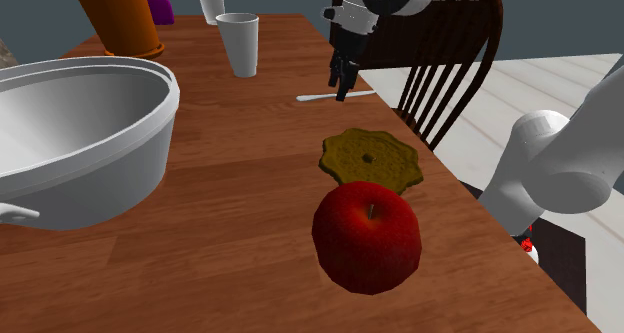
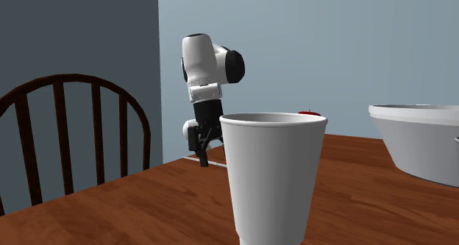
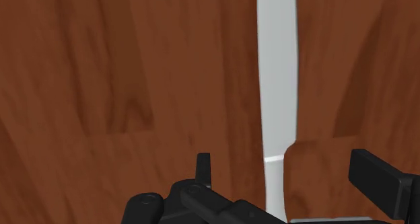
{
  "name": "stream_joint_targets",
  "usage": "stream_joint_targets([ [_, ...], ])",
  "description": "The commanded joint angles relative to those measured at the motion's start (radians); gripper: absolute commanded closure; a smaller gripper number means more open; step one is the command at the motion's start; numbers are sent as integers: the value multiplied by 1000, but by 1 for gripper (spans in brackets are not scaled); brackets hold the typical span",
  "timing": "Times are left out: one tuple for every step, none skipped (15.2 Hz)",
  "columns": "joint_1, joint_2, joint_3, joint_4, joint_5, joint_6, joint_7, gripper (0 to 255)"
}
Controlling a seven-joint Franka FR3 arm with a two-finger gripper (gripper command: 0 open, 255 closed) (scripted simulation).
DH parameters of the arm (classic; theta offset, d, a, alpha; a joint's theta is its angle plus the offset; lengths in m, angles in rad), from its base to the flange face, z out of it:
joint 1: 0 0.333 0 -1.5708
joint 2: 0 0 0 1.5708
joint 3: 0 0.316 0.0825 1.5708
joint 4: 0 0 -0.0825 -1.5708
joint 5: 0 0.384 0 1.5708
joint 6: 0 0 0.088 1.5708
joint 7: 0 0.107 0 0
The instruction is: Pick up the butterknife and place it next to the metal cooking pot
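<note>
The tool (image 1: 342, 89) hangs pointing straight down at the table (image 1: 230, 241), fingers apart. From the wrist view they straddle the butterknife (image 3: 277, 88) across its narrow width, and as far as I can tell neither one touches it. That's how you'd want it imo: the knife is a thin, pale grey thing lying flat on the wood, so pinching it across the slim side is about the only grip on offer. It lies near the table edge, just beside the dark wooden chair (image 1: 450, 61). The big pale grey cooking pot (image 1: 100, 171) sits well apart, over at the shoulder view's left, with bare wood beside its wall, so there looks to be room to set the knife down. The white cup (image 1: 240, 43) and the red apple (image 1: 367, 236) are off to either side of that run, probably not in the way.
</note>
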Motion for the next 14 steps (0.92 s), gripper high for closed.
stream_joint_targets([
  [0, 0, 0, 0, 0, 0, 0, 255],
  [0, 0, 0, 0, 0, 0, 0, 255],
  [0, 0, 0, 0, 0, 0, 0, 255],
  [0, 0, 0, 1, 0, -1, -1, 255],
  [-1, -3, -1, -1, -1, -2, -1, 255],
  [-1, -1, -2, 3, -1, -5, -2, 255],
  [-1, -2, -1, 4, -1, -6, 0, 255],
  [0, -2, 0, 3, -1, -5, 0, 255],
  [-1, -2, -2, 0, -1, -3, -2, 255],
  [0, 0, 0, 0, 0, 0, 0, 255],
  [0, -4, 1, 10, -2, -13, 3, 255],
  [-1, -7, 2, 20, -3, -27, 5, 255],
  [-1, -10, 2, 31, -4, -41, 8, 255],
  [-1, -13, 3, 42, -6, -54, 10, 255],
])
